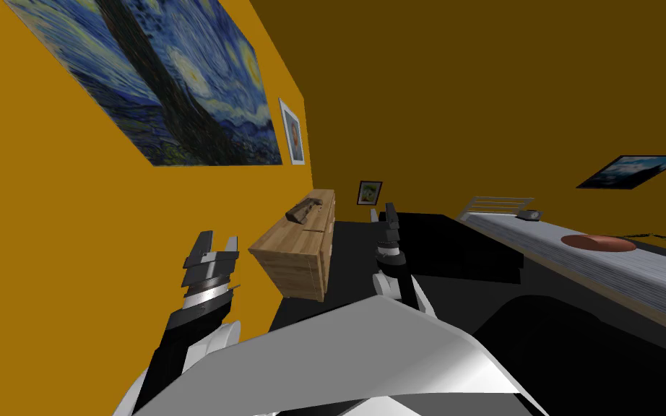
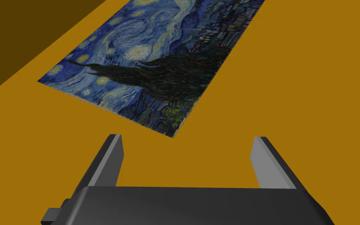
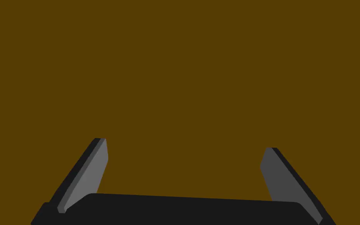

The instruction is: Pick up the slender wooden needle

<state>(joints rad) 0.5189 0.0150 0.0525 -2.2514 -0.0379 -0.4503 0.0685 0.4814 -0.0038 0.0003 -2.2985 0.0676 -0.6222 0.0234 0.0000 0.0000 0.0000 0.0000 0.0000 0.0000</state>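
Locating the target: perhaps the dark sliver (image 1: 646, 235) on the grey surface (image 1: 613, 271); a closer approach is advised.
Left end effector (image 2: 187, 137): spread, empty.
Right end effector (image 3: 185, 143): spread, empty.

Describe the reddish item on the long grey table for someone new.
A long grey table runs along the right of the head view. Partway along its top lies a flat reddish-brown oval. Unlike the small boxy grey object toward the far end, it is low, rounded and warm-coloured.
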